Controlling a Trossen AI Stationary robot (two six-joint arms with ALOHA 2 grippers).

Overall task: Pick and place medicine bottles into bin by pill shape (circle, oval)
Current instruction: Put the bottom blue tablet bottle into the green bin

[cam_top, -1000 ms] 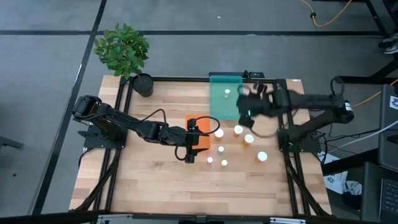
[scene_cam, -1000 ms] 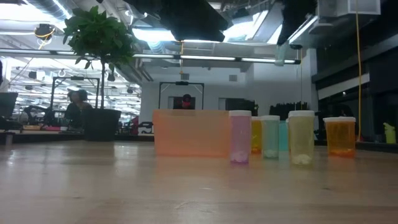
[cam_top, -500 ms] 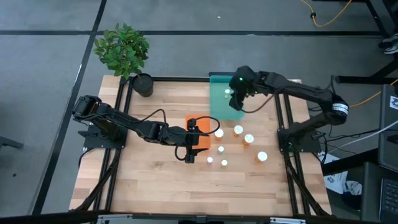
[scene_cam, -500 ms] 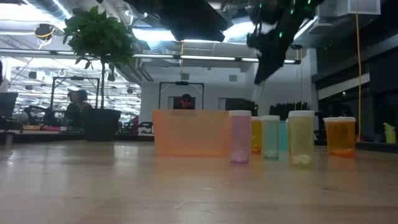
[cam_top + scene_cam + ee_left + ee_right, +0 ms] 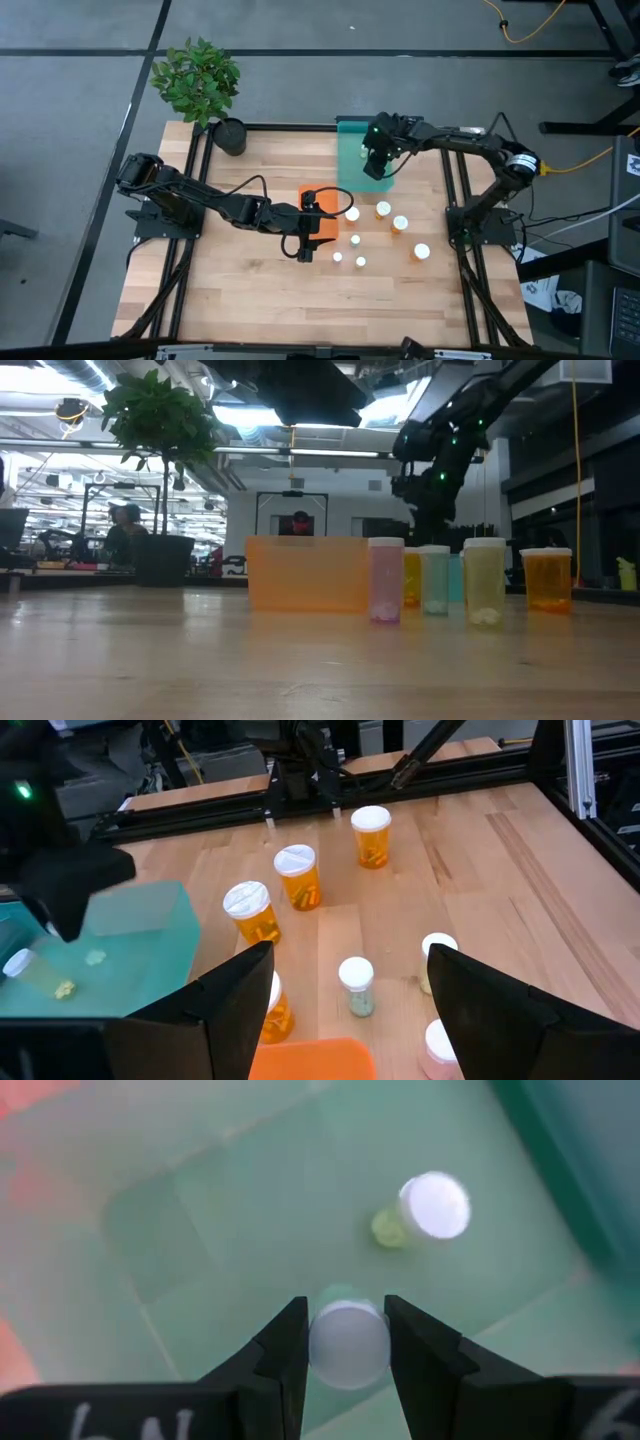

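Already partway: one bottle [image 5: 425,1210] lying in the green bin [image 5: 352,170]; right gripper [image 5: 346,1342] over that bin, slightly right of centre, fingers closed partway on a white-capped bottle [image 5: 347,1345], cap toward the wrist, long axis apparently upright; seven or so standing on the table [image 5: 240,290]; left gripper [image 5: 348,1000] wide open, empty, by the orange bin [image 5: 322,227].

The right claw [image 5: 347,1342] gripped a white-capped bottle [image 5: 348,1348] between its dark fingers [image 5: 283,1350], above the green bin [image 5: 250,1210]. Inside the bin lay another white-capped bottle [image 5: 425,1212] with a yellowish body.
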